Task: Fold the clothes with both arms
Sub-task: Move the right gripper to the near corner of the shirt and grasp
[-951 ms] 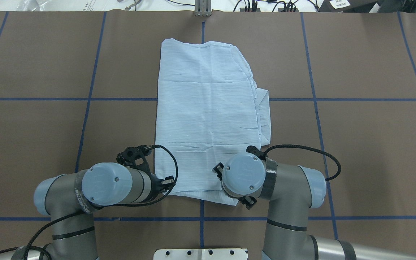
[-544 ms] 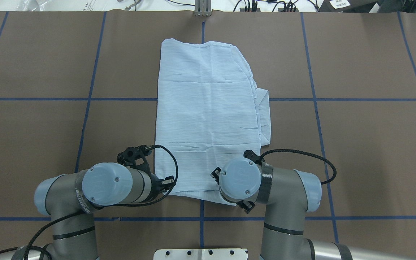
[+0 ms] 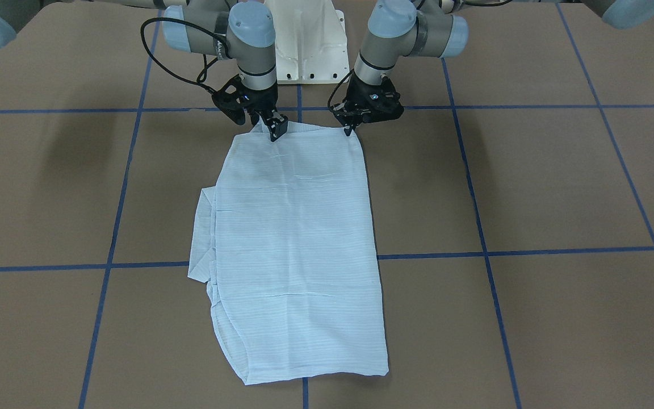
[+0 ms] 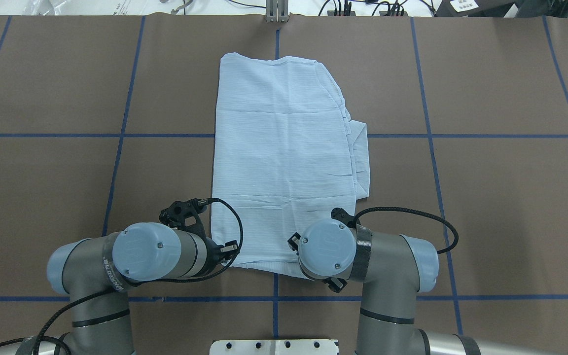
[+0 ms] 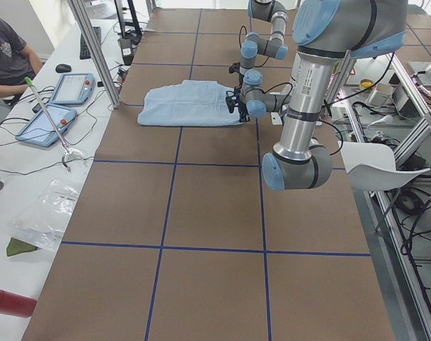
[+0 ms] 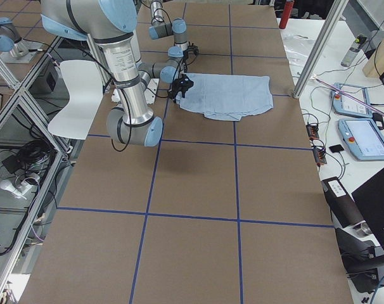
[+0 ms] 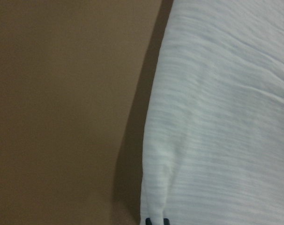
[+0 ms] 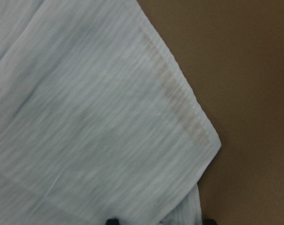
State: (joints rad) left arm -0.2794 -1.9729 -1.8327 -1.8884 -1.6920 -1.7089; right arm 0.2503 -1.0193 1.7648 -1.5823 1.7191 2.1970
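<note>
Pale blue striped cloth is lying flat on the brown counter (image 3: 531, 187): the shirt (image 3: 298, 244) is folded into a long rectangle, starting just in front of the white pedestal base (image 3: 304, 45) and stretching straight away from it. A tucked-under layer is poking out along the long side that is facing the right arm, about halfway out from the base. Both arms are reaching down from the base onto the shirt's short edge nearest it, one at each corner. The left gripper (image 3: 350, 129) is sitting on its corner, and in its wrist view the two dark fingers (image 7: 150, 221) are pressed close together with the shirt's edge pinched between them. The right gripper (image 3: 275, 129) is hovering over the other corner, where the cloth is lifting slightly; its wrist view is showing the fingers (image 8: 112, 220) spread wide apart with the fabric lying between them and not clamped. Blue tape lines (image 3: 474, 255) are crossing the counter, one running under the shirt farther out from the base.
</note>
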